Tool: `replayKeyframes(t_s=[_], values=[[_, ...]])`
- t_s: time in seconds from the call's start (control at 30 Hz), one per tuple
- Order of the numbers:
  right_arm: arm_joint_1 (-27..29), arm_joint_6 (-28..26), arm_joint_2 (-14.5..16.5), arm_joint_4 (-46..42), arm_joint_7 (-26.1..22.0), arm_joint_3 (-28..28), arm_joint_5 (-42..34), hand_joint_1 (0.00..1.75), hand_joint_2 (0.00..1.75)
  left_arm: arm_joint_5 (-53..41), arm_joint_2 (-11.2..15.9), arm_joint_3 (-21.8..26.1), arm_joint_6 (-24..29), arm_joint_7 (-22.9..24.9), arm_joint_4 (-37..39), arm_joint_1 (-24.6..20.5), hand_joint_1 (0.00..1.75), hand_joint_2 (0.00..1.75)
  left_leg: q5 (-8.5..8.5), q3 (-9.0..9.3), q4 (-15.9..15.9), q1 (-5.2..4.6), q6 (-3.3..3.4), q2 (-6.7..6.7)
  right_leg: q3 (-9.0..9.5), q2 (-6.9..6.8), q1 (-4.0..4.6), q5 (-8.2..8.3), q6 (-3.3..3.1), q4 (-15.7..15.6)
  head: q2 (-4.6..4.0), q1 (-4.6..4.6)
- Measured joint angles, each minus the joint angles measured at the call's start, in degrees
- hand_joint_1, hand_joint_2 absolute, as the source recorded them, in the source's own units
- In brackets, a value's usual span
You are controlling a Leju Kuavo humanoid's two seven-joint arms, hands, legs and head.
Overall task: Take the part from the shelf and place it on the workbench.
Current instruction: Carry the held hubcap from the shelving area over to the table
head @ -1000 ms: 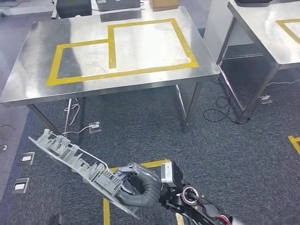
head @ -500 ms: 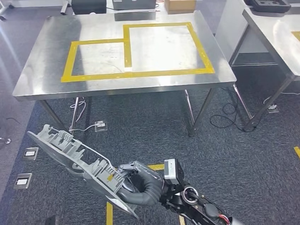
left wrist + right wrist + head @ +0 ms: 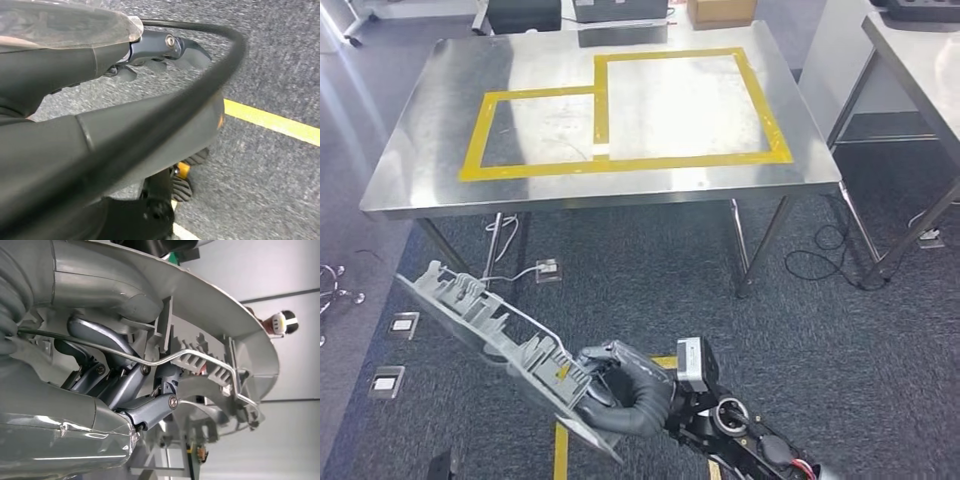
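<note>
Low in the head view, the right hand [image 3: 622, 395] holds the grey ribbed plastic part [image 3: 493, 340], its fingers [image 3: 113, 385] curled through the ribs and wire clip, pinching it firmly. Over the last second the steel desk [image 3: 418, 160] with its yellow taped outline [image 3: 622, 160] has slid rightward and grown larger in frame: the camera is moving, so the robot appears to be approaching. The part rides above the carpet, well short of the desk. Whether the left hand [image 3: 166, 47] is spread or closed cannot be told. Placement remains outstanding.

Steel table [image 3: 418, 180] – yellow tape [image 3: 622, 160]; dark carpet [image 3: 803, 360].
</note>
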Motion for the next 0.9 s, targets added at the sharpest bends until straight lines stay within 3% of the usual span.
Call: replayKeyframes(t_s=[0.07, 0.1, 0.13, 0.2, 0.23, 0.3, 0.4, 0.47, 0.53, 0.57, 0.6, 0.63, 0.7, 0.77, 0.83, 0.9], values=[[0.04, 0.02, 0.00, 0.01, -0.09, 0.02, 0.01, 1.75, 1.75, 0.14, 0.00, 0.01, 0.01, 0.00, 0.00, 0.10, 0.00, 0.00, -1.86, -4.66, 7.18, 0.32, -0.49, 0.14, 0.27, -0.15, -0.01, -0.34, -0.16, 0.00, 0.01, -0.60], [0.08, 0.03, 0.00, 0.02, -0.16, 0.02, 0.01, 1.75, 1.75, 0.21, 0.02, 0.01, 0.03, 0.01, 0.00, 0.22, 0.00, 0.00, -1.22, -5.82, 8.19, 0.52, -0.69, 0.23, 0.50, -0.14, -0.04, -0.59, -0.11, 0.01, 0.01, -0.88], [0.11, 0.04, 0.00, 0.02, -0.24, 0.03, 0.01, 1.75, 1.75, 0.26, 0.06, 0.01, 0.05, 0.01, 0.00, 0.30, 0.00, 0.00, 0.53, -5.78, 6.85, 0.72, -0.87, 0.33, 0.82, -0.12, -0.11, -0.87, 0.01, 0.03, 0.01, -1.16], [0.11, 0.05, 0.00, 0.02, -0.37, 0.03, 0.01, 1.75, 1.75, 0.28, 0.20, 0.01, 0.10, -0.01, 0.00, 0.34, 0.00, 0.00, 5.39, -3.00, -0.76, 1.11, -1.19, 0.65, 1.61, -0.10, -0.27, -1.65, 0.58, 0.15, 0.01, -1.76], [0.09, 0.06, 0.00, 0.02, -0.43, 0.02, 0.01, 1.75, 1.75, 0.28, 0.24, 0.01, 0.10, -0.01, 0.00, 0.28, 0.00, 0.00, 6.81, -1.43, -4.40, 1.10, -1.20, 0.76, 1.84, -0.08, -0.21, -2.10, 0.97, 0.31, 0.01, -2.15], [0.06, 0.07, 0.01, 0.02, -0.52, 0.01, 0.02, 1.75, 1.75, 0.28, 0.21, 0.02, 0.09, -0.01, 0.00, 0.16, 0.00, 0.00, 7.21, 0.16, -7.80, 0.98, -0.55, 0.82, 1.93, -0.07, 0.12, -2.81, 1.68, 0.40, 0.01, -2.30], [0.02, 0.04, 0.02, 0.02, -0.67, -0.02, 0.00, 1.75, 1.75, 0.26, 0.12, 0.03, 0.09, -0.01, 0.00, 0.21, 0.00, 0.00, 6.36, 0.62, -7.86, 0.81, 0.99, 0.62, 1.98, -0.12, 0.01, -3.79, 2.52, 0.76, 0.01, -1.43], [0.01, 0.02, 0.02, 0.02, -0.78, -0.05, -0.01, 1.75, 1.75, 0.24, 0.10, 0.03, 0.09, -0.01, 0.00, 0.24, 0.00, 0.00, 6.01, 1.10, -7.93, 0.79, 1.80, 0.61, 0.32, -0.11, -0.15, -6.18, 2.94, 5.03, 0.01, -0.91], [0.07, 0.01, 0.01, 0.02, -0.84, -0.06, -0.01, 1.75, 1.75, 0.23, 0.13, 0.03, 0.09, -0.01, 0.00, 0.23, 0.00, 0.00, 5.56, 1.62, -7.93, 0.56, 2.36, 0.60, -4.01, -0.09, -0.10, -9.69, 3.03, 13.53, 0.01, -0.13], [0.13, 0.00, 0.00, 0.03, -0.85, -0.06, -0.01, 1.75, 1.75, 0.21, 0.14, 0.03, 0.09, -0.01, 0.00, 0.24, 0.00, 0.00, 5.30, 1.93, -7.93, 0.40, 2.52, 0.56, -6.16, -0.08, -0.07, -10.63, 2.97, 17.15, 0.01, 0.17], [0.20, 0.00, -0.01, 0.03, -0.85, -0.06, -0.01, 1.75, 1.75, 0.19, 0.14, 0.03, 0.08, -0.01, 0.00, 0.27, 0.00, 0.00, 5.01, 2.32, -7.93, 0.22, 2.62, 0.49, -7.55, -0.08, -0.04, -10.41, 2.81, 18.91, 0.01, 0.40], [0.23, -0.01, -0.01, 0.04, -0.85, -0.06, -0.01, 1.75, 1.75, 0.16, 0.14, 0.03, 0.08, -0.01, 0.00, 0.29, 0.00, 0.00, 4.69, 2.79, -7.92, 0.04, 2.65, 0.38, -7.86, -0.07, 0.03, -8.97, 2.54, 18.31, 0.01, 0.59], [0.23, -0.02, -0.01, 0.04, -0.85, -0.08, -0.01, 1.75, 1.75, 0.15, 0.08, 0.02, 0.05, -0.01, 0.00, 0.32, 0.00, 0.00, 3.98, 3.89, -7.95, -0.24, 2.63, 0.14, -5.71, 0.05, 0.45, -3.72, 1.50, 11.36, 0.01, 1.04], [0.18, -0.02, -0.02, 0.04, -0.89, -0.13, -0.03, 1.75, 1.75, 0.14, -0.12, 0.01, 0.01, -0.02, 0.00, 0.21, 0.00, 0.00, 3.36, 4.53, -7.90, -0.44, 2.37, -0.01, -3.05, 0.26, 1.04, -0.42, 0.34, 4.56, 0.01, 1.26], [0.19, -0.13, -0.02, 0.03, -1.05, -0.21, -0.21, 1.75, 1.75, 0.14, -0.21, 0.01, -0.03, -0.04, 0.00, 0.12, 0.00, 0.00, 3.12, 4.55, -7.96, -0.33, 1.89, -0.06, -1.95, 0.38, 1.44, -0.25, -0.11, 2.37, 0.01, 1.32], [0.24, -0.30, 0.01, -0.01, -1.26, -0.42, -0.46, 1.75, 1.75, 0.14, -0.11, 0.01, -0.04, -0.05, 0.00, 0.13, 0.00, 0.00, 2.91, 4.70, -7.95, -0.25, 1.33, -0.03, -1.29, 0.42, 1.21, -0.19, -0.15, 1.42, 0.01, 1.45]])
